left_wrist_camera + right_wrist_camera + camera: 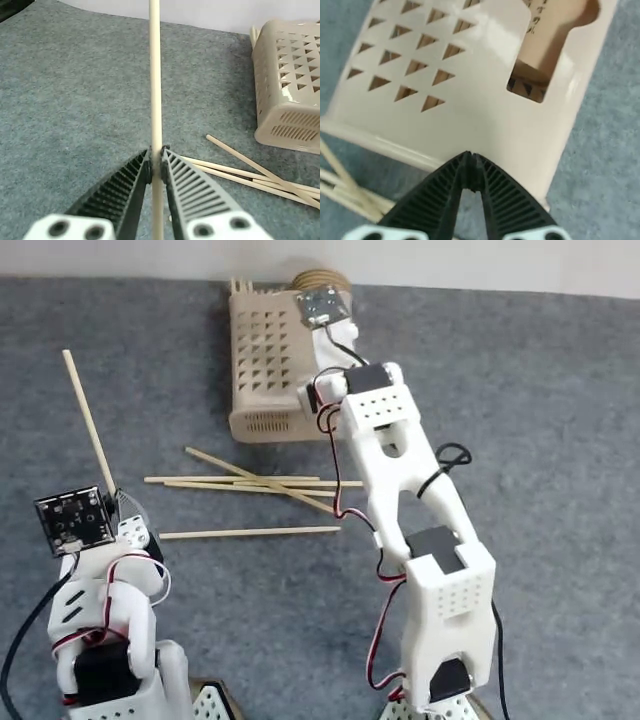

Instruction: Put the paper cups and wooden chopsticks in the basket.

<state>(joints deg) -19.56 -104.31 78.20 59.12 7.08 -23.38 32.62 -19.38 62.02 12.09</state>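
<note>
Grey felt (540, 390), from above: basket (262, 360) at far edge, loose chopsticks (250, 482) mid-surface. Left wrist: left gripper (156, 150) clamped on one chopstick (155, 75). Right wrist: right gripper (470, 162) tips together, empty, beside basket wall; paper cup (545, 45) visible through handle hole.

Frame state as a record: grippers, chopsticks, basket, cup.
left gripper: shut on held chopstick
right gripper: shut, nothing in it, by the basket's wall
loose chopsticks: five lying on the table, some crossing
basket: beige, perforated, beyond the loose chopsticks
paper cup: seen through the basket's handle opening
</note>
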